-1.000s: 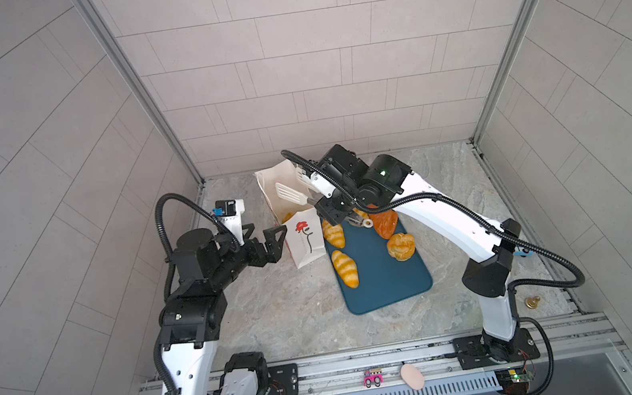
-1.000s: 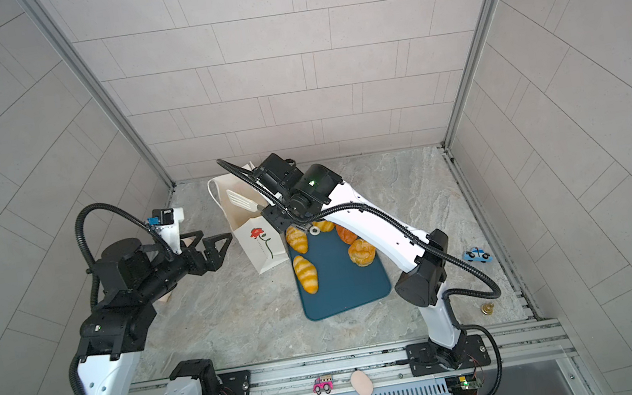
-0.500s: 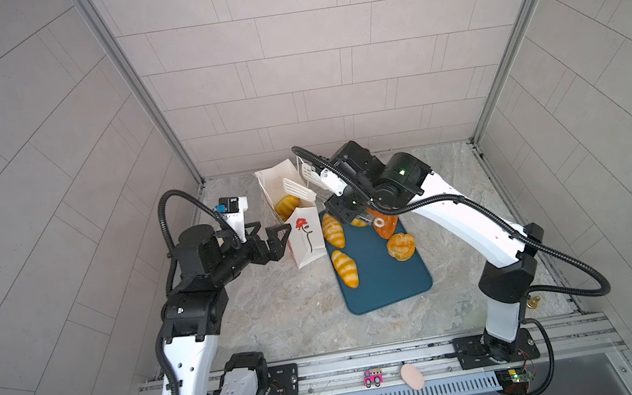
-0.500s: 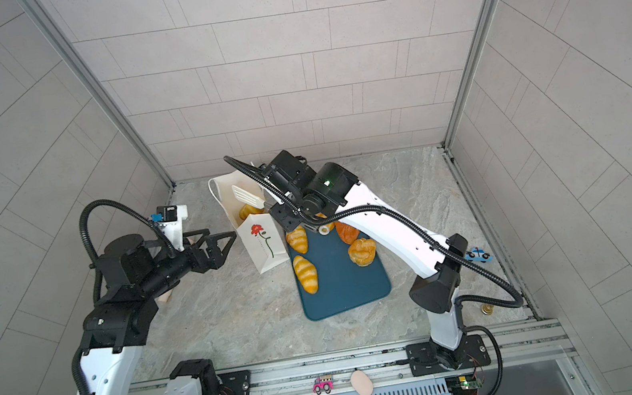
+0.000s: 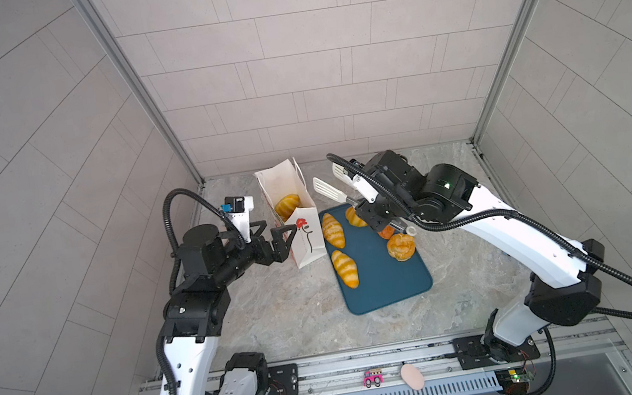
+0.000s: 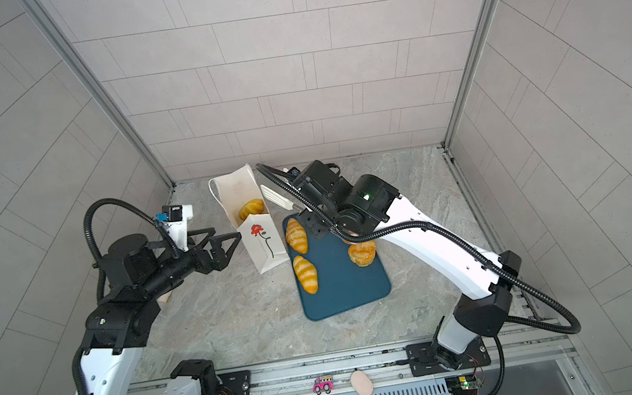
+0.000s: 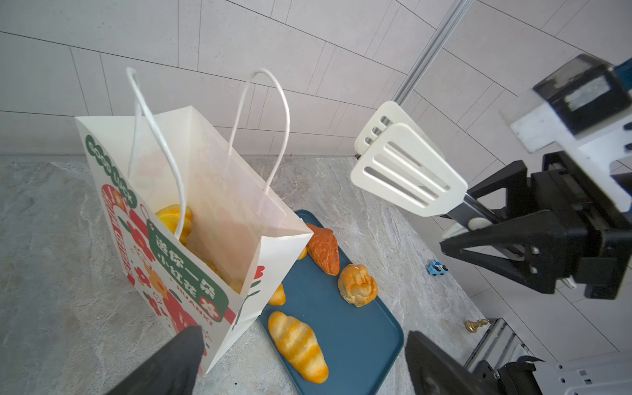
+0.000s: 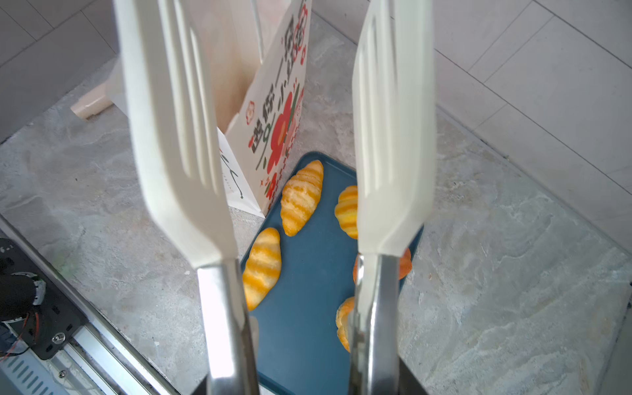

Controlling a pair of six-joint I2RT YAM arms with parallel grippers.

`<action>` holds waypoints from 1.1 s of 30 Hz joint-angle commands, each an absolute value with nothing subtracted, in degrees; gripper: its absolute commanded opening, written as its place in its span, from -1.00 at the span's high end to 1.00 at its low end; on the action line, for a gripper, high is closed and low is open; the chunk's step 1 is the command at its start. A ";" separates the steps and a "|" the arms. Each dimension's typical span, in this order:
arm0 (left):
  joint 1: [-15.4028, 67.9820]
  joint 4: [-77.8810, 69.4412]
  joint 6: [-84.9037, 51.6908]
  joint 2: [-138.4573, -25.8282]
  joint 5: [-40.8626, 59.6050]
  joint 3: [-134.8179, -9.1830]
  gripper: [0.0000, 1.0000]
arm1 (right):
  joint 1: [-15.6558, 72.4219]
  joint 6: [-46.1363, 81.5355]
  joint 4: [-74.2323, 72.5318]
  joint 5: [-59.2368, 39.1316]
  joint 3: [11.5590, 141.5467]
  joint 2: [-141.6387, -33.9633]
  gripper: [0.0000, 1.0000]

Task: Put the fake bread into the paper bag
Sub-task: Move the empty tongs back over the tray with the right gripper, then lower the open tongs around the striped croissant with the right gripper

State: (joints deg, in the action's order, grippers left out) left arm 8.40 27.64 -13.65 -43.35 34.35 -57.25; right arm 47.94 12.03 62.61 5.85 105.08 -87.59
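Glossy striped croissants (image 5: 332, 229), white paper bag (image 5: 308, 245), slotted cream tongs (image 5: 328, 189)

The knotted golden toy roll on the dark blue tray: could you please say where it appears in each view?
Top view: knotted golden toy roll near the right edge of the dark blue tray.
Top view: the roll near that edge.
Left wrist: the roll beside the orange-brown loaf.
Right wrist: the roll half hidden behind the white tongs.
Shared landmark: the tray.
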 commanded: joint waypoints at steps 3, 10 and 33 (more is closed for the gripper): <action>9.81 26.41 -12.75 -42.81 33.15 -58.16 -1.00 | 48.29 18.71 61.20 9.82 95.39 -81.84 -0.07; 9.88 26.56 -11.95 -43.01 32.60 -57.29 -1.00 | 50.45 27.87 60.08 9.64 82.61 -78.55 -0.08; 12.51 26.82 -9.76 -45.37 33.66 -57.33 -1.00 | 58.14 36.39 58.60 0.18 74.18 -91.79 -0.13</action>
State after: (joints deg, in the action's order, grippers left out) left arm 11.90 26.81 -11.25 -44.53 33.39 -57.17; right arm 57.76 35.09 59.33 0.49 73.60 -90.94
